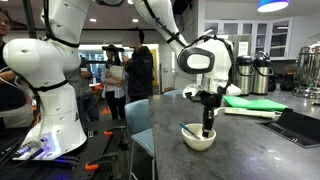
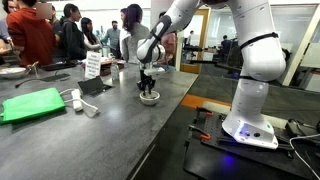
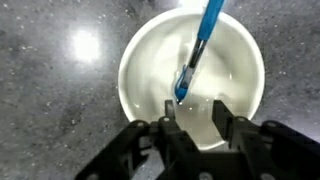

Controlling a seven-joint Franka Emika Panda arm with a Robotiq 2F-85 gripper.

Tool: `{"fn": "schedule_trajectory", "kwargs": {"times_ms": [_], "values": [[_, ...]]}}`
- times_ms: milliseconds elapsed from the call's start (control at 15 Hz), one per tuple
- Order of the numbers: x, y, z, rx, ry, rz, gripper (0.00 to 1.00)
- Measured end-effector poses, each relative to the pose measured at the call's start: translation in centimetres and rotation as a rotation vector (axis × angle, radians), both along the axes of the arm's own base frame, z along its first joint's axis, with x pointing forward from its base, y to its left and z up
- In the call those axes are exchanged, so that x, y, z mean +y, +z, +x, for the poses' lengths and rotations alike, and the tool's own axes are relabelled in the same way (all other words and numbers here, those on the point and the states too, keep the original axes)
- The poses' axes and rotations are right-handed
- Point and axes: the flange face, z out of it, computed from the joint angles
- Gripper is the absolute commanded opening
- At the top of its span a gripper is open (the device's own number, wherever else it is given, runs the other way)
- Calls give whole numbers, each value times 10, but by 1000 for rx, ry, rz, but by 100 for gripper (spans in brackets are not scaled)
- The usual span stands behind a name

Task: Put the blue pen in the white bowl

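The white bowl (image 3: 150, 70) fills the wrist view and stands on the dark speckled counter; it also shows in both exterior views (image 1: 198, 140) (image 2: 149, 98). The blue pen (image 3: 200, 45) lies inside it. Its lower tip is on the bowl floor near one finger and its upper end leans over the far rim. My gripper (image 3: 195, 105) is open directly above the bowl, its fingers spread with nothing between them. It hangs just over the bowl in both exterior views (image 1: 207, 122) (image 2: 148, 86). The pen is also visible in the first exterior view.
A flat green sheet (image 2: 33, 103) lies on the counter, with a white cabled object (image 2: 82, 102) beside it. Metal urns (image 1: 258, 75) stand at the back. A small sign (image 2: 93, 65) and several people are beyond the counter's far edge.
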Motion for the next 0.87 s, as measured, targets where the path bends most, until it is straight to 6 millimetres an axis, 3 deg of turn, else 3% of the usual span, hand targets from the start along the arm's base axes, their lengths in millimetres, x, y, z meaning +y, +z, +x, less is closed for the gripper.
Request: {"fn": "schedule_trajectory", "kwargs": {"times_ms": [200,467,867], "values": [[0,5,1,-7,10,-8,99],[5,28,-6,-30,15,-13,100],[22,68,-41,-22,7,-53,100]]}}
